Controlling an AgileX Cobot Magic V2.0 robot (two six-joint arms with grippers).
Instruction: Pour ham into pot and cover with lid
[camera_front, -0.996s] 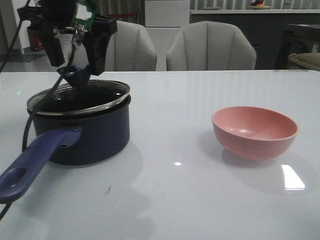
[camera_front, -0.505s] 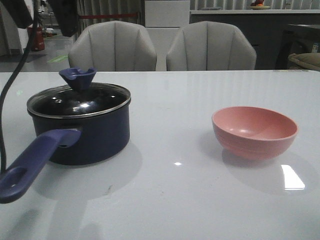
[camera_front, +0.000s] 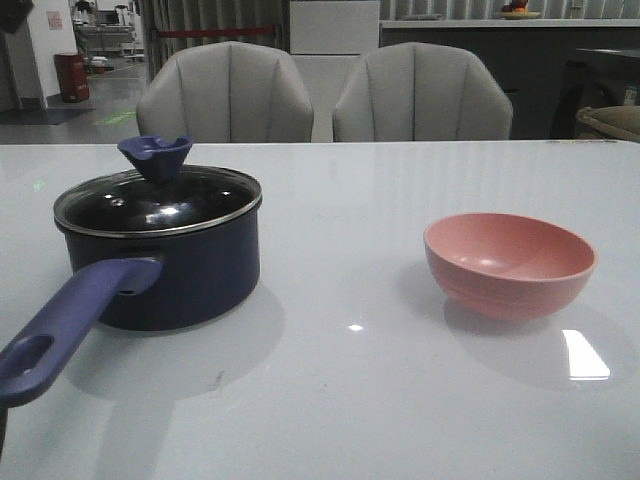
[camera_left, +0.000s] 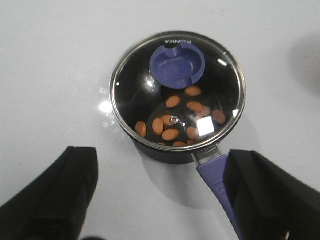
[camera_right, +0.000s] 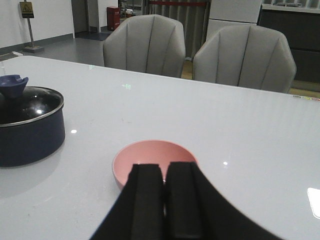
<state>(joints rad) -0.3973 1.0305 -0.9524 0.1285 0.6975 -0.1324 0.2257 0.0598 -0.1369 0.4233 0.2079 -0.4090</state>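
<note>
**Lid seated on the pot, ham inside, both arms clear**

The pot (camera_front: 160, 265) stands on the left side of the white table (camera_front: 400, 400), its long blue-purple handle (camera_front: 65, 325) reaching toward the near left edge. The glass lid (camera_front: 160, 205) sits level on the pot, its metal rim resting all the way round the pot's rim, and the blue flared knob (camera_front: 155, 155) points up. From the left wrist camera, looking straight down, the ham (camera_left: 172, 125) shows through the glass as a scatter of small orange pieces lying on the dark bottom of the pot.

The pink bowl (camera_front: 510, 262) stands on the right side of the table, well apart from the pot, upright, with nothing visible inside it.

The left gripper (camera_left: 160, 195) hangs above the pot, touching nothing; its two dark fingers (camera_left: 55, 195) are spread wide, one to each side of the pot as seen from the wrist camera. The right gripper (camera_right: 164, 200) hovers on the near side of the pink bowl with its two fingers (camera_right: 146, 200) pressed together and nothing between them.

Two grey chairs (camera_front: 225, 92) stand behind the far edge of the table.
</note>
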